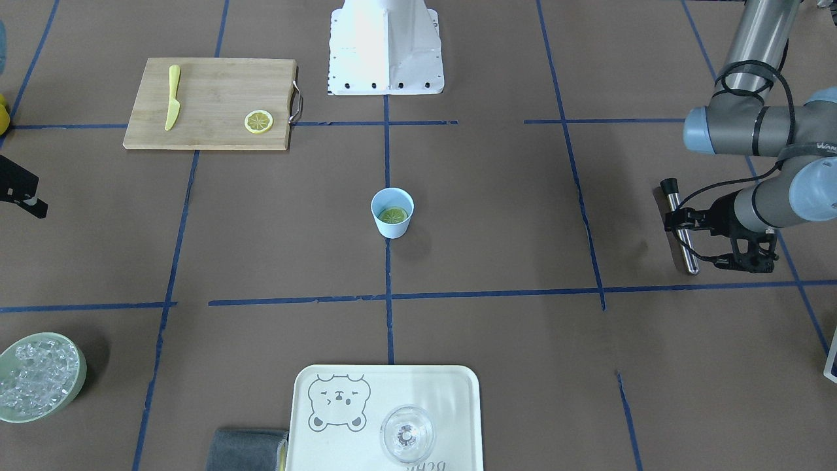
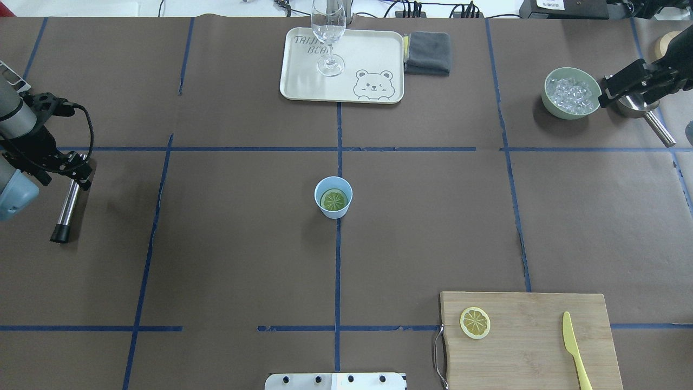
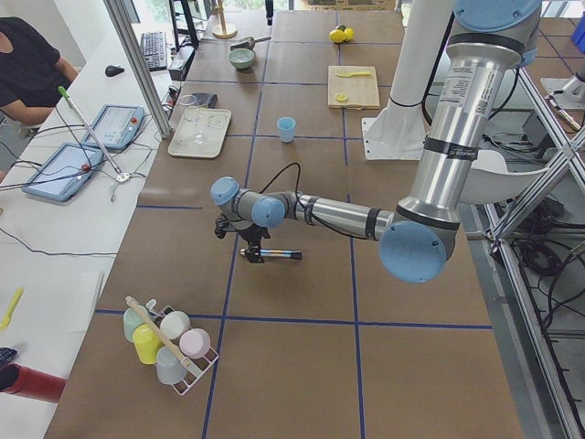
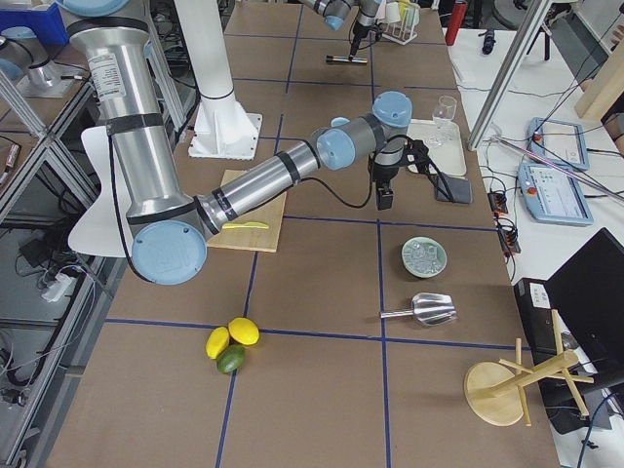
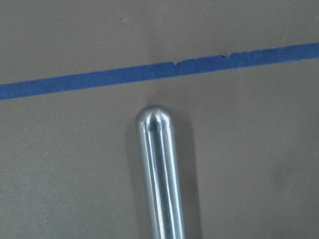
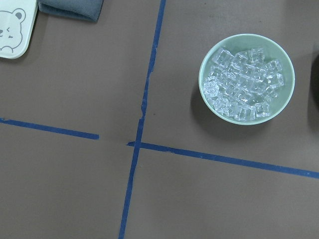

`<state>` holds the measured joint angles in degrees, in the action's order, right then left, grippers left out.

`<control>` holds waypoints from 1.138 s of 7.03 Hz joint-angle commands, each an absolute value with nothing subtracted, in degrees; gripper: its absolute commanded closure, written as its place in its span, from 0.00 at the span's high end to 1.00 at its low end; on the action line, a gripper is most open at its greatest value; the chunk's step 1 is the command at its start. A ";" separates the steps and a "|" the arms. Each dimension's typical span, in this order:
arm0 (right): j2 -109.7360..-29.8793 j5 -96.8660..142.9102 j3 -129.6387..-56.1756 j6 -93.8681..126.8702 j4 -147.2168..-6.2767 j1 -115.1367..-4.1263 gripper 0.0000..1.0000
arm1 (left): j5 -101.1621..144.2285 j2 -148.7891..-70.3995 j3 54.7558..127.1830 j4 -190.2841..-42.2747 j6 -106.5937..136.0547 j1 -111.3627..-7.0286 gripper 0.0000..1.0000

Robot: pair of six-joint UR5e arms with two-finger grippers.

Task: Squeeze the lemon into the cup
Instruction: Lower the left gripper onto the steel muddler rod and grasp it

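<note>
The light-blue cup [image 1: 392,229] stands at the table's middle, also in the overhead view [image 2: 326,209]. One lemon slice [image 1: 393,215] lies flat inside it [image 2: 333,200]. The second slice [image 1: 259,122] lies on the wooden cutting board [image 2: 530,346]. My left gripper [image 1: 679,221] is far off at the table's side [image 2: 73,170], its fingers open above a metal rod [image 1: 685,252] that lies along the table [image 5: 159,174]. My right gripper [image 2: 605,96] hangs empty beside the ice bowl, fingers apart, far from the cup.
A yellow plastic knife [image 1: 172,98] lies on the board. A pale green bowl [image 2: 547,100] of ice and a metal scoop [image 2: 639,108] sit near the right gripper. A bear tray [image 2: 373,49] holds a clear glass [image 2: 328,38], with a grey cloth [image 2: 427,51] beside it.
</note>
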<state>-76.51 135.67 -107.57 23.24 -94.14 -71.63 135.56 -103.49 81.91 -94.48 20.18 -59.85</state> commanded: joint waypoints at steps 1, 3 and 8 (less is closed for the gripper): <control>-76.38 135.70 -107.58 23.29 -94.13 -71.72 1.00 | 135.61 -103.62 80.95 -94.74 20.30 -59.33 1.00; -76.20 135.88 -107.67 23.29 -94.13 -72.33 1.00 | 135.53 -103.62 80.60 -94.75 20.30 -58.45 1.00; -76.03 136.14 -107.75 23.47 -94.13 -72.33 1.00 | 135.53 -103.62 80.33 -94.57 20.39 -58.45 0.38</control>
<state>-76.10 136.13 -107.74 23.42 -94.13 -72.33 135.60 -103.62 80.27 -94.71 20.33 -58.45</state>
